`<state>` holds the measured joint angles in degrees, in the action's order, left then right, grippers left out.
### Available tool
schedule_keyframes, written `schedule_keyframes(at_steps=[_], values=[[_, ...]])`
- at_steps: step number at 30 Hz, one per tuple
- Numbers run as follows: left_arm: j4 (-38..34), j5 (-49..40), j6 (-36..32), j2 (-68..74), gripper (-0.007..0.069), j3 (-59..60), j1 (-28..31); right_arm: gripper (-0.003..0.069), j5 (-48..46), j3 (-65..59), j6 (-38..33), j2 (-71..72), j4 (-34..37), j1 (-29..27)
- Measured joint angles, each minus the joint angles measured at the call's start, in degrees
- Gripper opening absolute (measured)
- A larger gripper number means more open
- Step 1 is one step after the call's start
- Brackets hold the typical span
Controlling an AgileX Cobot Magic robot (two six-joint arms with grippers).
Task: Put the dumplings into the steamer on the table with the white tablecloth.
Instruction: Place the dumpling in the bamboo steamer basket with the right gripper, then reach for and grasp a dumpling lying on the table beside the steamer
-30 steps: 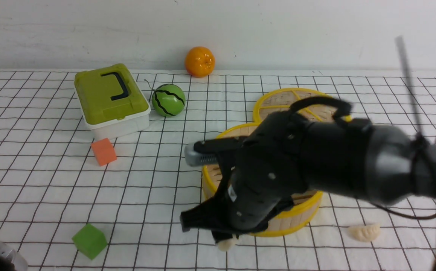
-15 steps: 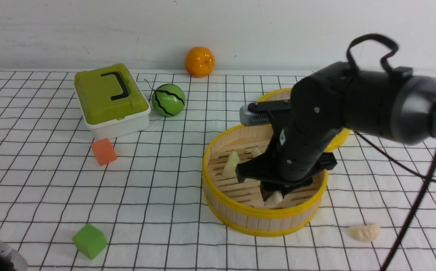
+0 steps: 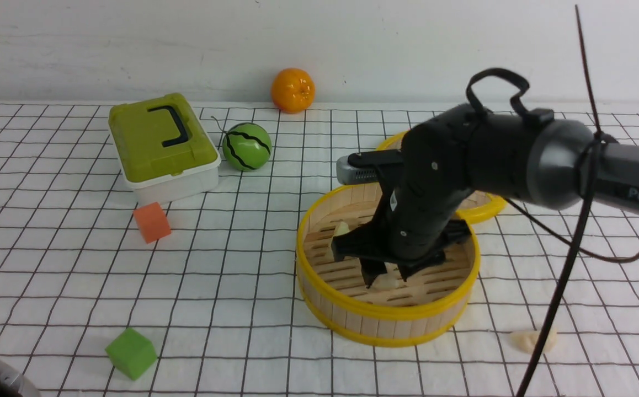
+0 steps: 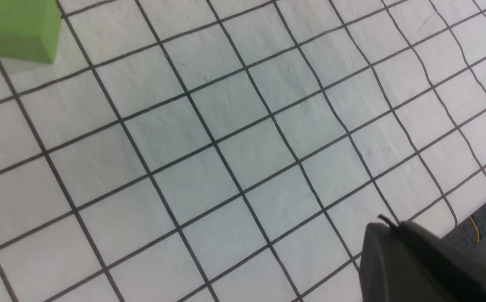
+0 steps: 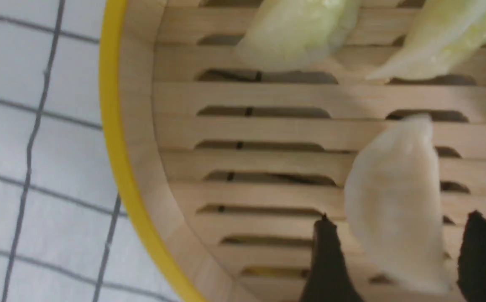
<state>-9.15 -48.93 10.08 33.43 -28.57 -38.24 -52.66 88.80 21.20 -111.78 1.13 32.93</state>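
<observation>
The steamer (image 3: 385,318) stands right of centre on the white tablecloth (image 3: 231,275) that covers the table. My right gripper (image 3: 387,274) reaches down inside it, open, its black fingers (image 5: 327,260) apart on either side of a cream-white dumpling (image 5: 396,205) lying loose on the slatted floor. Three pale green dumplings (image 5: 297,31) (image 5: 440,37) lie further in; one of them (image 3: 340,231) shows beside the arm in the front view. Another cream dumpling (image 3: 529,339) lies on the cloth, right of the steamer. My left gripper (image 4: 388,228) hangs shut and empty over bare cloth at the near left.
A green cube (image 3: 131,353) and an orange cube (image 3: 152,221) sit on the left. Behind them are a green-lidded box (image 3: 162,146), a watermelon ball (image 3: 246,146) and an orange (image 3: 293,90). A flat yellow-rimmed woven disc (image 3: 488,207) lies behind the steamer. The cloth's edge (image 4: 469,209) is near the left gripper.
The right arm carried the cream dumpling from the cloth in front of the steamer up into the steamer, then opened its jaws and let it go. The left arm stayed still.
</observation>
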Motion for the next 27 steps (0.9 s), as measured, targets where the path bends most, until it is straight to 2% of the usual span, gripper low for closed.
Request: schedule_keyframes(at_steps=[3, 6, 11, 15, 16, 18, 23, 27], values=[[0.2, -0.3, 0.0, 0.0, 0.0023, 0.0, 0.0, 0.0477, -7.4, 1.7, -4.6, 3.5, -0.5, 0.0], [0.8, -0.4, 0.0, 0.0, 0.0027, 0.0, 0.0, 0.0484, -12.9, 1.3, -6.8, 8.1, -2.2, 0.0], [1.4, -0.4, 0.0, 0.0, 0.0029, 0.0, 0.0, 0.0472, -14.0, -6.9, -6.0, 16.2, -4.5, -2.2], [1.6, -0.4, 0.0, 0.0, 0.0030, 0.0, 0.0, 0.0451, -6.8, -22.7, -0.9, 22.1, -4.6, -8.2], [1.6, -0.4, 0.0, 0.0, 0.0030, 0.0, 0.0, 0.0450, -6.3, -22.7, -0.9, 22.1, -4.6, -8.6], [1.6, -0.5, 0.0, 0.0, 0.0031, 0.0, 0.0, 0.0447, 0.0, -29.8, 2.8, 23.0, -3.7, -13.5], [1.6, -0.4, 0.0, 0.0, 0.0038, 0.0, 0.0, 0.0447, 8.9, -34.3, 5.8, 22.0, 2.0, -20.5], [1.6, -0.4, 0.0, 0.0, 0.0039, 0.0, 0.0, 0.0447, 15.5, -34.4, 6.4, 20.2, 7.2, -22.3]])
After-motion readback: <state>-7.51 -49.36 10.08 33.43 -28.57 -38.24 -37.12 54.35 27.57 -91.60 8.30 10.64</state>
